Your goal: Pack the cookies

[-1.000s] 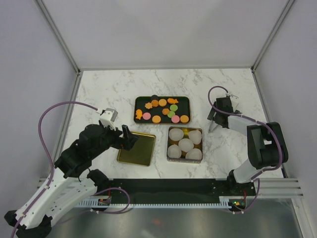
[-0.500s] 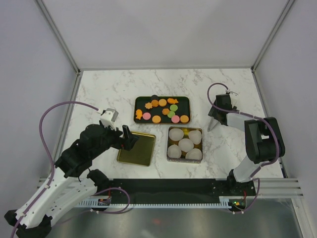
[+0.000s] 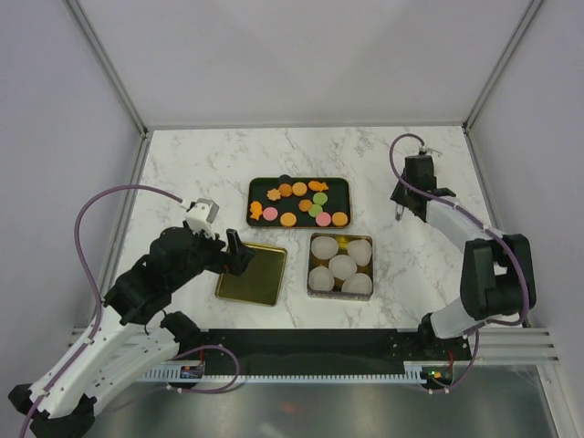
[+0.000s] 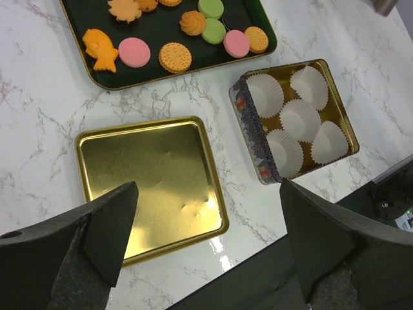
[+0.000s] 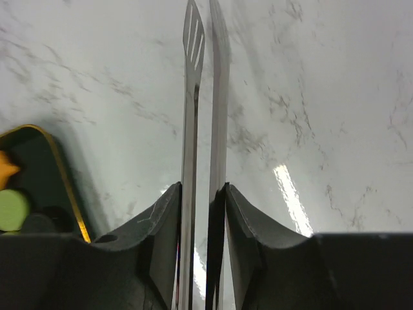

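Right gripper (image 5: 202, 197) clamped on slim steel tongs (image 5: 191, 129) — aim tips level toward small coloured flat cookies (image 3: 298, 203); left gripper (image 4: 206, 216) wide apart.

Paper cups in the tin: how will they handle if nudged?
The paper cups look thin and pleated, so probably very light and easily crushed. Packed close inside the tin, they likely brace each other rather than slide far.

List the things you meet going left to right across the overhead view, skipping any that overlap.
Gold lid → tin of paper cups → right gripper, shut on tongs.
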